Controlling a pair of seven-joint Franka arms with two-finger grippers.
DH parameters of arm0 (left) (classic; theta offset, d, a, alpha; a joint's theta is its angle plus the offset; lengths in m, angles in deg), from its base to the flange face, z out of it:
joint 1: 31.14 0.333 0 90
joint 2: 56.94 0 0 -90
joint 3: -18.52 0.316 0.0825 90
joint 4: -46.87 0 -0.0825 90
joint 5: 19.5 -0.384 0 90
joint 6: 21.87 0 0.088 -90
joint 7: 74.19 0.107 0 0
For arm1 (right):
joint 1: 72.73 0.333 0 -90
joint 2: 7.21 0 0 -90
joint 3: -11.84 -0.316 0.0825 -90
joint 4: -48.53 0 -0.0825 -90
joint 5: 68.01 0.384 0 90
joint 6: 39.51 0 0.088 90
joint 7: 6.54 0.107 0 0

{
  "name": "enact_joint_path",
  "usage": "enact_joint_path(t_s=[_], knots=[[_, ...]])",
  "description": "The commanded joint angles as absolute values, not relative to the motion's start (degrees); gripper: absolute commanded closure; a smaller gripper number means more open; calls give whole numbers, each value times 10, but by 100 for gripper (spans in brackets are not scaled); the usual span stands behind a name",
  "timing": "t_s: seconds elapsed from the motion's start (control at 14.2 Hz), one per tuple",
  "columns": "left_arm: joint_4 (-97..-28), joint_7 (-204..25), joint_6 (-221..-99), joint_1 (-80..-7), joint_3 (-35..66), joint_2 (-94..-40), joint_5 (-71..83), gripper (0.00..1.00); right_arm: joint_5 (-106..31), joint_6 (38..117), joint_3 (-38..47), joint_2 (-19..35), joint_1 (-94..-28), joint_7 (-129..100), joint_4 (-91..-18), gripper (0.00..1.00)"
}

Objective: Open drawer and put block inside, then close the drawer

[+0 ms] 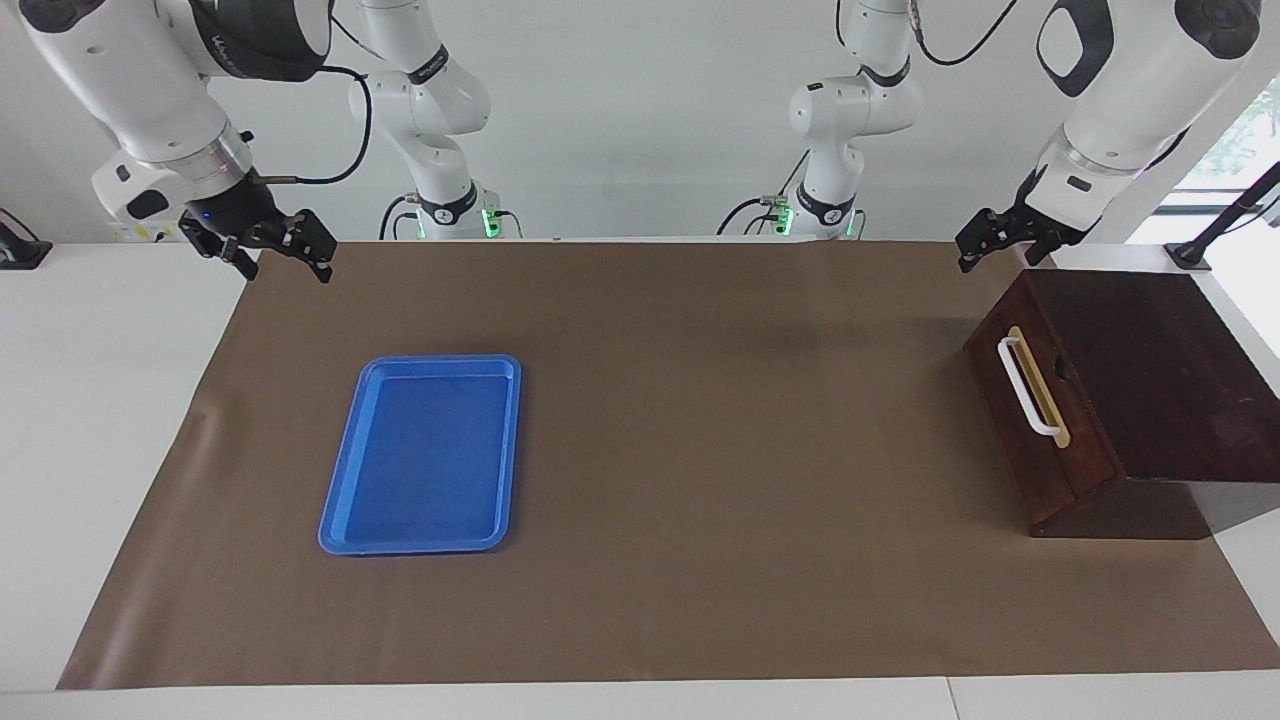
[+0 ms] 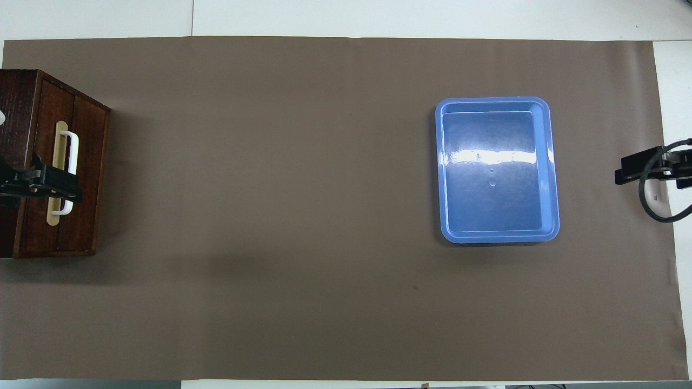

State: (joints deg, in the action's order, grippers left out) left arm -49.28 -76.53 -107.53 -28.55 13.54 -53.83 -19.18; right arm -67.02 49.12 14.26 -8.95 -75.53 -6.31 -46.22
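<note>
The left gripper (image 1: 985, 247) hung raised at the end of its bent arm, fingers apart and pointing down. The right gripper (image 1: 268, 252) hovered likewise, held high on its own side, fingers spread, empty.

We saw two glossy white arms with rounded joints, dark grey caps and black bands. Black cables looped along them, and green lights glowed at both bases. Each ended in a silver wrist ring and black linkage fingers, the left gripper (image 1: 985, 246) and the right gripper (image 1: 262, 250).

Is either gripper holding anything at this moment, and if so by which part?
Nothing is held. The left gripper hangs above the dark brown wooden drawer box, jaws open and empty; the right gripper waits near the right arm's end, also empty.
</note>
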Motion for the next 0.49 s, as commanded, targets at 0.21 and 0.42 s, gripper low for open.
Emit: enact_joint_path(t_s=[0.21, 0.42], knots=[[-472, -754, -1071, -289, 143, -539, -174, 0, -679, 489, 135, -103, -768, -84, -476, 0], [-472, -756, -1087, -291, 142, -541, -175, 0, -679, 489, 136, -102, -768, -81, -475, 0]])
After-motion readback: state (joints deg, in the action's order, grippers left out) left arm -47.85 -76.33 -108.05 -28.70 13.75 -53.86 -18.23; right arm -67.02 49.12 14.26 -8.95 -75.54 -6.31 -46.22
